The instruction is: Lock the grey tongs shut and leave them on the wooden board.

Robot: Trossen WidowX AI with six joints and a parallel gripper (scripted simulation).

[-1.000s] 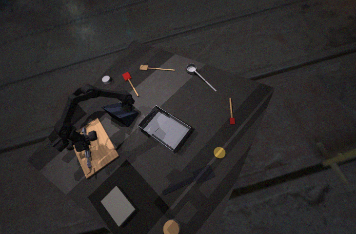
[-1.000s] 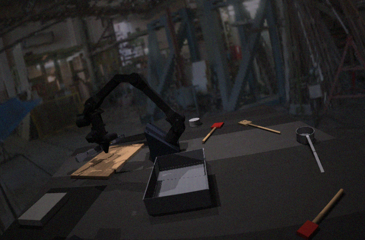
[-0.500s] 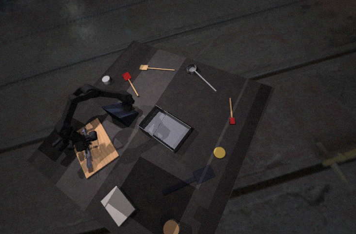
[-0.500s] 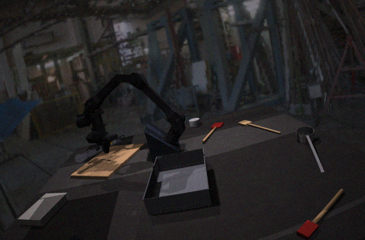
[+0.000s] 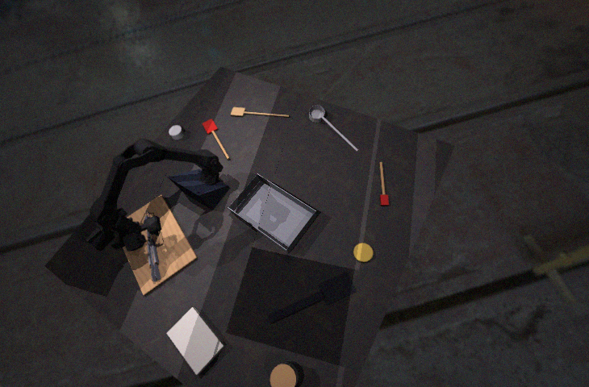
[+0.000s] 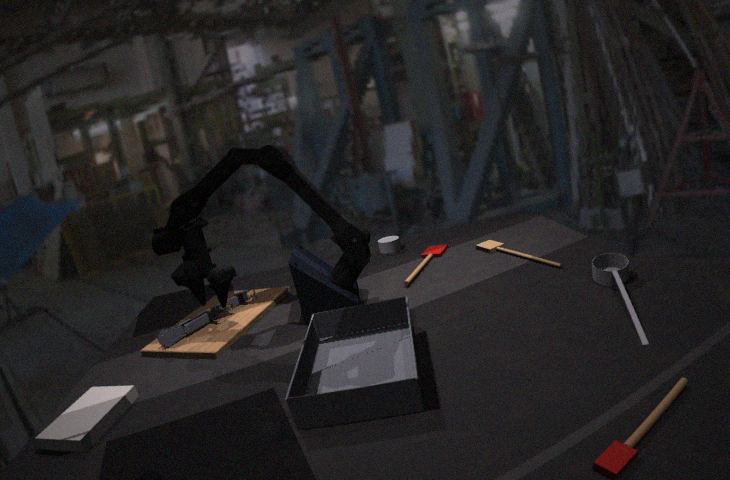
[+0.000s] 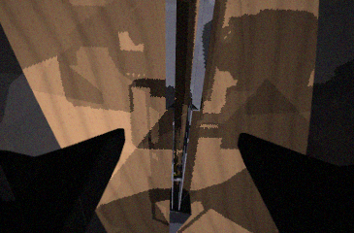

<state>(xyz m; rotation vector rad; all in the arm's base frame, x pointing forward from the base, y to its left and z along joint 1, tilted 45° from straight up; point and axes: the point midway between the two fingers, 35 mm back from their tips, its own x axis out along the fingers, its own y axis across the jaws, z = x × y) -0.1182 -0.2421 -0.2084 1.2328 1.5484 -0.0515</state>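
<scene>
Dark grey tabletop [image 5: 332, 182] [image 6: 490, 339]. Directly on it: roasting tin [image 5: 302, 230] [image 6: 354, 410], wooden board [image 5: 178, 253] [image 6: 241, 328], white block [image 5: 194, 339] [image 6: 88, 413], long-handled ladle [image 5: 340, 133] [image 6: 629, 305], two red-headed spatulas, yellow disc [image 5: 362, 252].

Light-brown grained wood on the board [image 5: 178, 248] [image 6: 247, 323] [image 7: 102, 114], red heads on two tan-handled spatulas [image 5: 210, 126] [image 6: 434, 250].
</scene>
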